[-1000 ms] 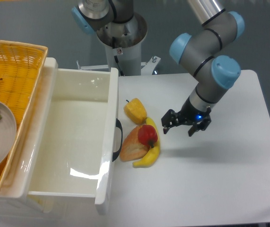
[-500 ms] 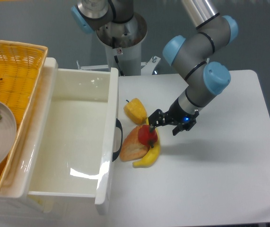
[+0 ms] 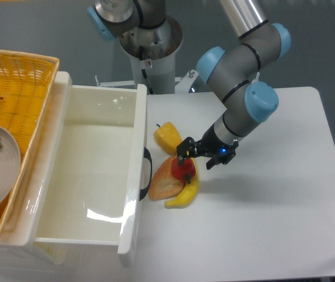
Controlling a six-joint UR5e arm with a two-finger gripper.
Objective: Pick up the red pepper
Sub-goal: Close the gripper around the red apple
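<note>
- The white table (image 3: 273, 211) fills the right and lower part of the view; its right half is bare.
- A white open bin (image 3: 91, 170) sits along the table's left edge, with a dark handle on its right wall.
- A yellow wicker basket (image 3: 20, 76) sits beyond the bin at the far left, with a grey plate (image 3: 3, 170) lying over it.
- The arm (image 3: 237, 76) reaches in from the back edge and bends down toward the left-centre of the table.
- The orange-pink wedge (image 3: 164, 179) lies just beside the bin's right wall.
- A banana (image 3: 186, 192) curves along the wedge's right side.
- The yellow pepper (image 3: 167, 136) lies just behind the wedge.
- The gripper (image 3: 198, 156) is low over the fruit pile, its fingers spread apart, one fingertip (image 3: 182, 149) right at the top of the red pepper; whether it touches cannot be told.
- The red pepper (image 3: 182, 169) rests on the wedge and banana, near the table's left-centre.
</note>
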